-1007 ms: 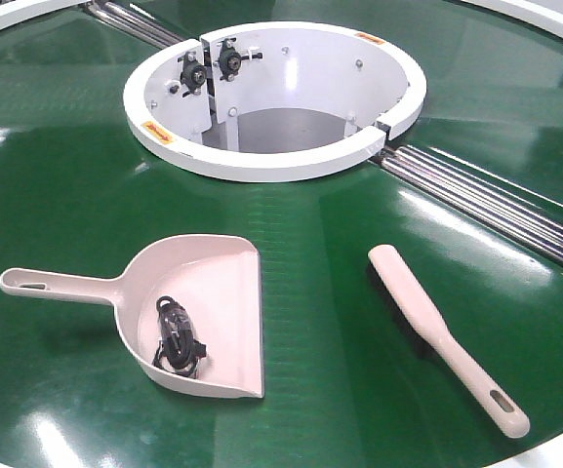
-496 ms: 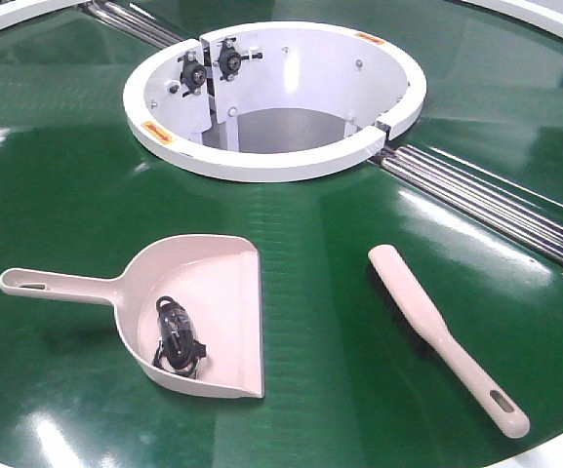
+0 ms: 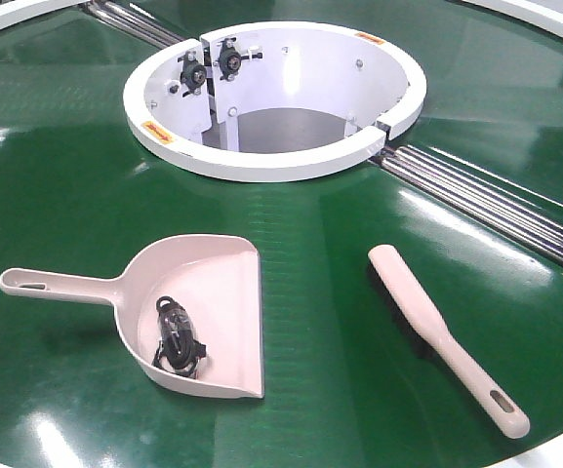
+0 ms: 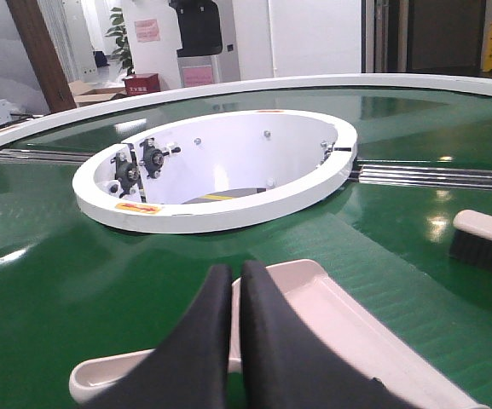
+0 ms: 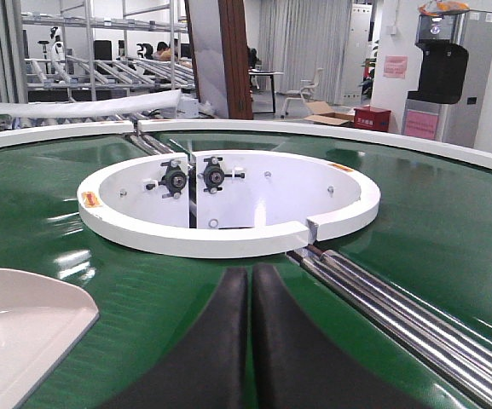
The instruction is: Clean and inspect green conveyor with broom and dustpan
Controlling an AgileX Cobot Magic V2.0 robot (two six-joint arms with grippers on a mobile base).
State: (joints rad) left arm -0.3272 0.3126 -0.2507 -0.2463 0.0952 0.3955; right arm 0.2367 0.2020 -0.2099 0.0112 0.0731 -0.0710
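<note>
The front-facing view looks steeply down from above the near edge of the green conveyor [image 3: 66,195], taking in the white central ring [image 3: 261,161], the dustpan [image 3: 213,292] to the left and the broom [image 3: 437,331] to the right. The left wrist view sits low, close over the dustpan [image 4: 339,324], looking level across the belt past its own closed claw [image 4: 233,281] to the ring [image 4: 211,217], with the broom [image 4: 484,239] at its right edge. The right wrist view is equally low, facing the ring [image 5: 228,243] over its closed claw [image 5: 250,281]; the dustpan [image 5: 15,324] shows at lower left. All three share the ring.
</note>
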